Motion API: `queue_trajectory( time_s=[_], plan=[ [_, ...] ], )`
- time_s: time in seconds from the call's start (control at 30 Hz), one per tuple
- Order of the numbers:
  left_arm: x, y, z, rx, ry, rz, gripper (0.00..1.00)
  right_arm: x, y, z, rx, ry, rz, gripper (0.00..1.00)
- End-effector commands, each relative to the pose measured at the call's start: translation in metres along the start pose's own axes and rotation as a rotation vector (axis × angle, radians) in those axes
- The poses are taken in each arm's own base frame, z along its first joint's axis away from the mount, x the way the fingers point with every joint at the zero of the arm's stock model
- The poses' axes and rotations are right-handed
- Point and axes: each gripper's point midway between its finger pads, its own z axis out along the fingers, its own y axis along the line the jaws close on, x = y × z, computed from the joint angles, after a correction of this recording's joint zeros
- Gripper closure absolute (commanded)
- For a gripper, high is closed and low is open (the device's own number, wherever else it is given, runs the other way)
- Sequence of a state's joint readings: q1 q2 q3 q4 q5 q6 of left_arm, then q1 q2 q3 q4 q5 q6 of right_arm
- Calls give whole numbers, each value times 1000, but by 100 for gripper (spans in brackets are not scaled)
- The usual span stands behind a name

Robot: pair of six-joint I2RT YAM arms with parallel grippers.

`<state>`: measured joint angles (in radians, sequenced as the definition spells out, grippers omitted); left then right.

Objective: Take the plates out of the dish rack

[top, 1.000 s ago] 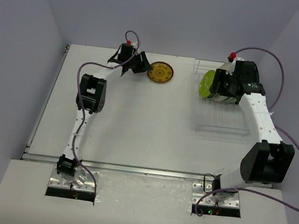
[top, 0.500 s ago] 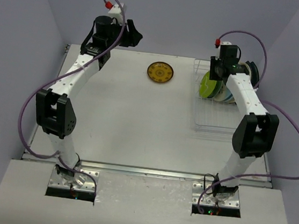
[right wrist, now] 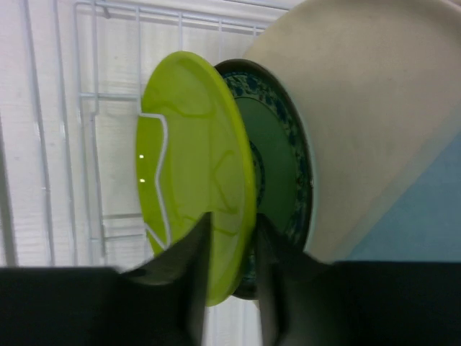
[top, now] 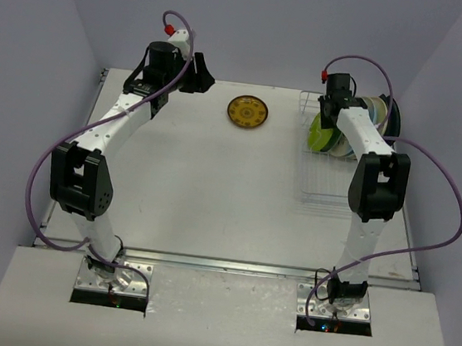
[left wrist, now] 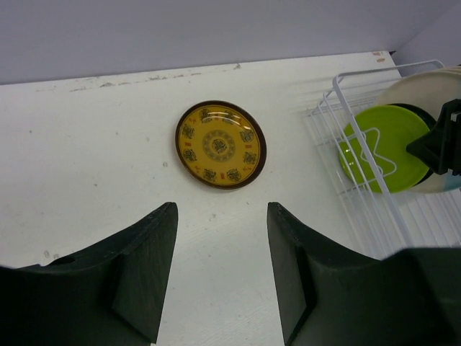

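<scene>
The white wire dish rack (top: 342,186) stands at the right of the table with several plates upright in its slotted end. Frontmost is a lime-green plate (right wrist: 191,158), then a teal-patterned plate (right wrist: 277,166), a cream plate (right wrist: 367,108) and a light-blue plate (right wrist: 425,216). My right gripper (right wrist: 232,223) straddles the lime-green plate's (top: 320,133) rim, one finger on its face and one behind, shut on it. My left gripper (left wrist: 220,216) hangs open and empty over the back left of the table, short of a yellow patterned plate (left wrist: 220,144) lying flat.
The yellow plate (top: 247,111) lies on the white table between the two grippers. The rack's flat grid base (right wrist: 86,144) stretches towards the near side. Grey walls close in the back and both sides.
My left arm has drawn back and up from the yellow plate. My right arm has swung over the rack, and its jaws have narrowed onto the lime-green plate's rim.
</scene>
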<state>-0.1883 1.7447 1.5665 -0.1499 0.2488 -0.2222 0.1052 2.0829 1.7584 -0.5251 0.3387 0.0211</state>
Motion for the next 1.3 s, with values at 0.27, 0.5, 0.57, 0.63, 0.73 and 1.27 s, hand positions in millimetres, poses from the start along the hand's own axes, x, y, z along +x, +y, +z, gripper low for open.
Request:
queue_trajectory(
  time_s=[0.27, 0.5, 0.57, 0.63, 0.73, 1.27],
  plan=[
    [-11, -5, -1, 17, -35, -6, 52, -70, -21, -60, 76, -206, 4, 100],
    [-31, -21, -12, 70, -88, 7, 47, -121, -49, -149, 96, -414, 65, 100],
    [-34, -32, -18, 125, -95, 11, 45, -128, -49, -168, 64, -458, 77, 100],
    [-35, -45, -23, 193, -97, 19, 44, -130, -45, -182, 12, -481, 85, 100],
    [-26, -83, -35, 393, -56, 31, 44, -123, -15, -202, -176, -478, 108, 100],
    [63, -176, -35, 666, 154, 42, 67, -59, 130, -264, -945, -382, 131, 100]
  ],
)
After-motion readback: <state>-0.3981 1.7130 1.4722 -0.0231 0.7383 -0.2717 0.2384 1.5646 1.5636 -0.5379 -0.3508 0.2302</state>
